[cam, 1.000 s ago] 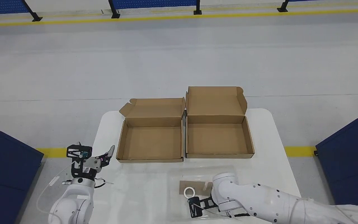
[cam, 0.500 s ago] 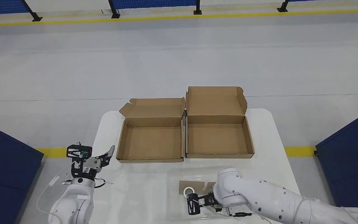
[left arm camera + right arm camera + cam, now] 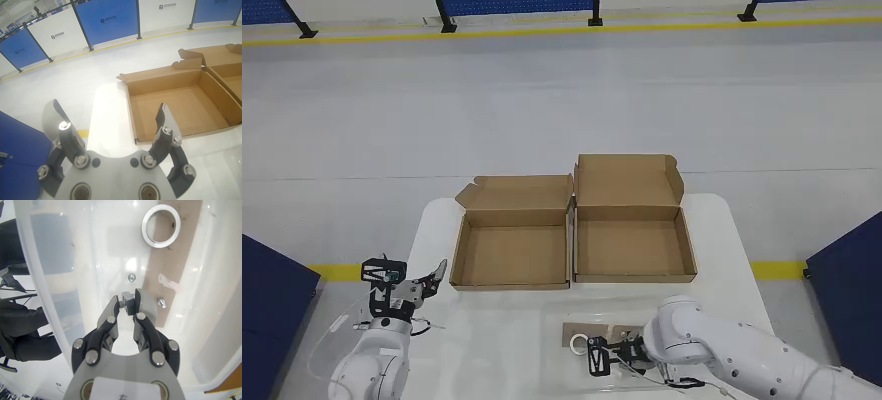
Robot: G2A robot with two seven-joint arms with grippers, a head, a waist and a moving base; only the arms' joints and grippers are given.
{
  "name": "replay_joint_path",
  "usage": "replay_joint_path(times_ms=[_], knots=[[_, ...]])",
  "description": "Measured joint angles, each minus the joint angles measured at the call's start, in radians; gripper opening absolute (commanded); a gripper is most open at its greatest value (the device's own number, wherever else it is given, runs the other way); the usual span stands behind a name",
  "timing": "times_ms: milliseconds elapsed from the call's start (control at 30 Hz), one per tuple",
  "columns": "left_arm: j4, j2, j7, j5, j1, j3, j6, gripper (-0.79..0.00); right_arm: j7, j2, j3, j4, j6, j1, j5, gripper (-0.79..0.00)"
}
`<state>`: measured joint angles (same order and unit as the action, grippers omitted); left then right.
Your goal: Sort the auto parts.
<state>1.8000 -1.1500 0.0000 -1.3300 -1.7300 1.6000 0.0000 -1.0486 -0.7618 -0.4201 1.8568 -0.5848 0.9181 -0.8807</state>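
Your right gripper (image 3: 126, 298) pinches what looks like a small grey block (image 3: 129, 306), with the metal ring (image 3: 579, 342) at its ten o'clock. Your left gripper (image 3: 108, 102) hangs spread at the table's (image 3: 492, 345) nine o'clock.

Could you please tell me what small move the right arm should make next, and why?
Probably lift straight up: the right gripper is shut on the small grey block inside the clear bin, whose walls would likely block a sideways carry.

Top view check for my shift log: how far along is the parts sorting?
Done: nothing; left box and right box are empty. In hand: right end effector grips a grey block. Remaining: that block, the metal ring and two bolts. Left end effector is open.
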Motion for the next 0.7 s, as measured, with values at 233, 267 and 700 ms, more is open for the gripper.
replay_joint_path(times_ms=[233, 267, 700], knots=[[0.000, 0.000, 0.000, 0.000, 0.000, 0.000, 0.000, 0.000, 0.075, 0.042, -0.075, 0.040, -0.010, 0.054, -0.007, -0.785], [0.000, 0.000, 0.000, 0.000, 0.000, 0.000, 0.000, 0.000, 0.085, 0.048, -0.086, 0.047, -0.013, 0.062, -0.004, -0.785], [0.000, 0.000, 0.000, 0.000, 0.000, 0.000, 0.000, 0.000, 0.127, 0.061, -0.116, 0.054, -0.025, 0.083, 0.007, -0.785]])
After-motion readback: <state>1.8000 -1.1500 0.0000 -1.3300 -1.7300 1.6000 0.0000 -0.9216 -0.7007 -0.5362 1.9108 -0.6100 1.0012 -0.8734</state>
